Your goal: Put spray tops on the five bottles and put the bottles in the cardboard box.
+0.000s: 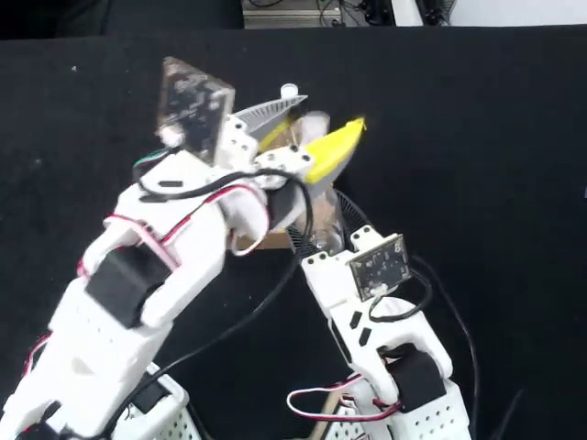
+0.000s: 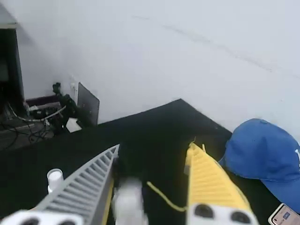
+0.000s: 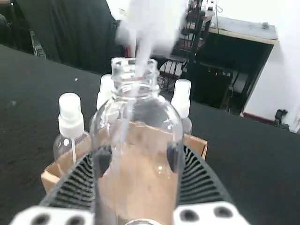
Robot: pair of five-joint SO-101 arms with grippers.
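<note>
My right gripper [image 3: 137, 161] is shut on a clear bottle [image 3: 136, 140] with an open neck, held upright in front of the cardboard box [image 3: 198, 144]. In the high view this gripper [image 1: 321, 236] and bottle [image 1: 323, 203] sit mid-table. Just over the neck hangs a white spray top [image 3: 146, 23], its thin tube reaching down into the bottle. My left gripper [image 2: 154, 150], with one grey and one yellow finger, is opening around that spray top [image 2: 129, 201]; from above, the left gripper [image 1: 326, 115] is over the bottle. Three capped bottles [image 3: 70, 124] stand in the box.
The cardboard box [image 1: 259, 240] shows partly under the left arm. A white spray top [image 1: 290, 91] peeks out beyond the left gripper. A blue cap [image 2: 265, 157] and a phone [image 2: 284, 215] lie on the black table off to one side. Cables hang from both arms.
</note>
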